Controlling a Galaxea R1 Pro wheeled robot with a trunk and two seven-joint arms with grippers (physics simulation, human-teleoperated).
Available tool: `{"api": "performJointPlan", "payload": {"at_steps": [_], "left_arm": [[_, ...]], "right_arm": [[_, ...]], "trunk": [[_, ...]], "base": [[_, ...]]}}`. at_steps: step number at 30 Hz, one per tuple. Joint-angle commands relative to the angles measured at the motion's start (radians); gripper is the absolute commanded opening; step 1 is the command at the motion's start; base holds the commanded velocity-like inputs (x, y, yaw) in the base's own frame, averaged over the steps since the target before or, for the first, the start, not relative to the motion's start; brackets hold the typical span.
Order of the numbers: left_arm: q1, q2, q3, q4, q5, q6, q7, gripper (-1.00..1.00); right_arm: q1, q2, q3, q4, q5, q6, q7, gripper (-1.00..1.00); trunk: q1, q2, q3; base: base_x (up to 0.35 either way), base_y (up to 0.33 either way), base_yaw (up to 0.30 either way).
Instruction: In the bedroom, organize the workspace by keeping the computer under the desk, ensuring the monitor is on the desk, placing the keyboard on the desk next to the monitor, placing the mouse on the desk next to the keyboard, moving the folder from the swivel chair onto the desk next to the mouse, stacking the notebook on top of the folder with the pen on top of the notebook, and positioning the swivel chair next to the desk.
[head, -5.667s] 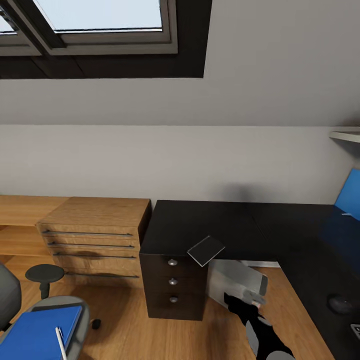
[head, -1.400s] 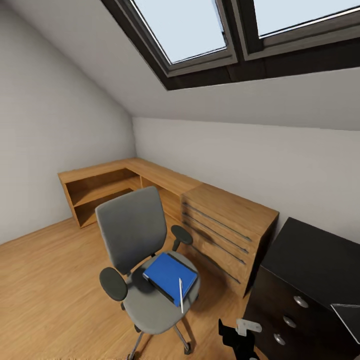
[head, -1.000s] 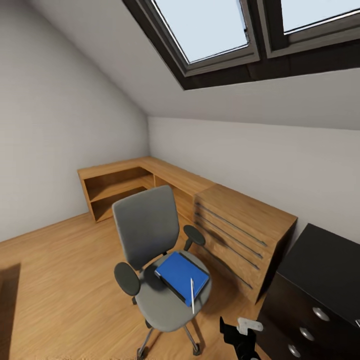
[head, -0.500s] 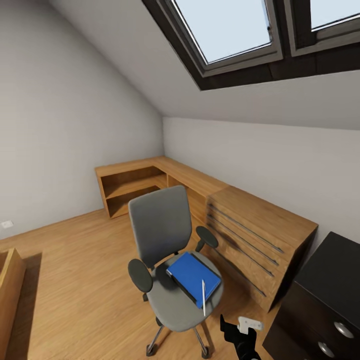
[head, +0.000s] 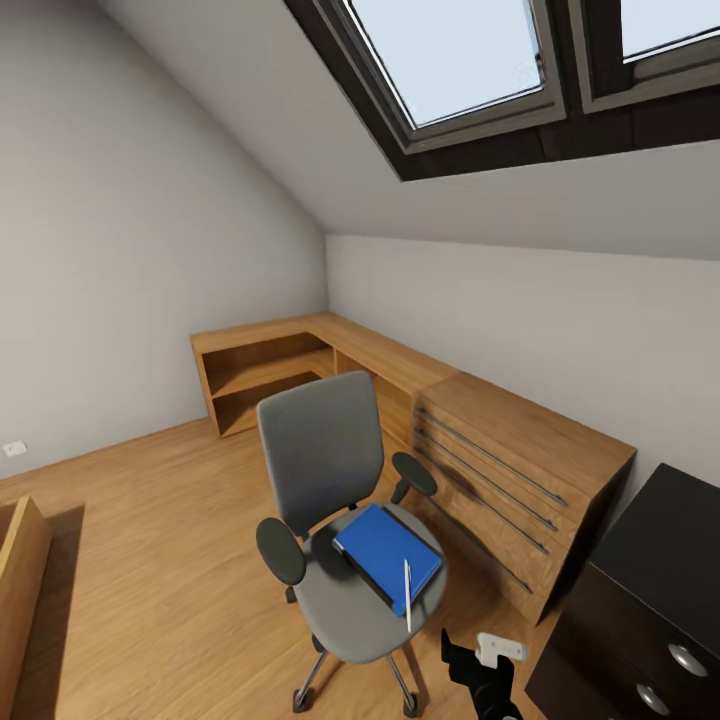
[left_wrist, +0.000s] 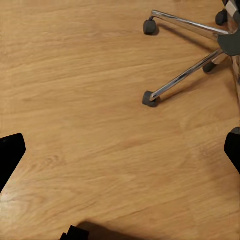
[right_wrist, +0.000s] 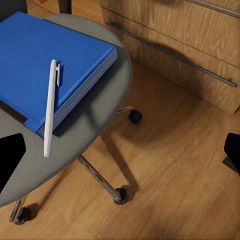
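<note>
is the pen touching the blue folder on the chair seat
Touching. In the right wrist view the pen lies flat on the folder, its lower end overhanging the folder's edge above the swivel chair seat.

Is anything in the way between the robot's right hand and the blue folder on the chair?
Nothing visible blocks it. The right gripper looks down on the blue folder lying on the chair seat, with open air between them. But a white pen lies on top of the folder and could roll off.
</note>
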Motion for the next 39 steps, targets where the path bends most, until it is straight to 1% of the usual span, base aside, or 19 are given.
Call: {"api": "performJointPlan", "payload": {"at_steps": [1, 6, 9, 10, 13, 14, 16, 17, 22, 23, 30, 39], "left_arm": [[-0.001, 0.000, 0.002, 0.001, 0.010, -0.002, -0.007, 1.00], [-0.001, 0.002, 0.002, 0.000, 0.010, -0.002, -0.007, 1.00], [-0.001, 0.002, 0.002, 0.000, 0.010, -0.009, -0.007, 1.00], [-0.001, 0.003, 0.002, -0.001, 0.010, -0.022, -0.007, 1.00], [-0.001, 0.004, 0.002, -0.001, 0.010, -0.039, -0.006, 1.00], [0.000, 0.004, 0.002, -0.001, 0.010, -0.046, -0.006, 1.00], [-0.001, 0.004, 0.002, -0.001, 0.010, -0.051, -0.006, 1.00], [-0.001, 0.004, 0.002, -0.001, 0.010, -0.055, -0.006, 1.00], [-0.001, 0.004, 0.002, -0.001, 0.009, -0.058, -0.006, 1.00], [-0.001, 0.004, 0.002, -0.001, 0.009, -0.058, -0.006, 1.00], [-0.001, 0.005, 0.002, -0.001, 0.009, -0.059, -0.006, 1.00], [-0.001, 0.005, 0.002, -0.001, 0.009, -0.060, -0.006, 1.00]], "right_arm": [[-0.001, 0.001, -0.008, -0.001, 0.010, -0.001, -0.003, 1.00], [-0.003, 0.008, -0.008, -0.005, 0.010, 0.016, -0.003, 1.00], [-0.005, 0.010, -0.007, -0.006, 0.012, 0.056, -0.003, 1.00], [-0.010, 0.011, -0.006, -0.008, 0.013, 0.108, -0.002, 1.00], [-0.023, 0.011, -0.004, -0.021, 0.015, 0.188, 0.000, 1.00], [-0.038, 0.012, -0.001, -0.039, 0.018, 0.235, 0.002, 1.00], [-0.055, 0.015, 0.007, -0.058, 0.029, 0.278, 0.003, 1.00], [-0.087, 0.028, 0.032, -0.095, 0.068, 0.359, 0.005, 1.00], [-0.124, 0.048, 0.049, -0.120, 0.105, 0.452, 0.006, 1.00], [-0.137, 0.055, 0.052, -0.124, 0.113, 0.480, 0.006, 1.00], [-0.165, 0.068, 0.057, -0.131, 0.125, 0.544, 0.006, 1.00], [-0.171, 0.068, 0.061, -0.132, 0.127, 0.550, 0.006, 1.00]], "trunk": [[0.000, -0.001, -0.001], [0.000, -0.001, -0.001], [0.000, -0.001, -0.001], [0.000, -0.001, -0.001], [0.000, -0.001, -0.001], [0.000, -0.001, -0.001], [0.000, -0.001, -0.001], [0.000, -0.001, -0.001], [0.000, -0.001, -0.001], [0.000, -0.001, -0.001], [0.000, -0.001, -0.001], [0.000, -0.001, -0.001]], "base": [[0.000, 0.000, 0.000], [0.000, 0.000, 0.000], [0.000, 0.000, 0.000], [0.000, 0.000, 0.000], [0.000, 0.000, 0.000], [0.000, 0.000, 0.000], [0.000, 0.000, 0.000], [0.000, 0.000, 0.000], [0.067, 0.039, 0.000], [0.189, 0.129, 0.000], [0.231, 0.172, 0.000], [0.074, 0.225, 0.000]]}}
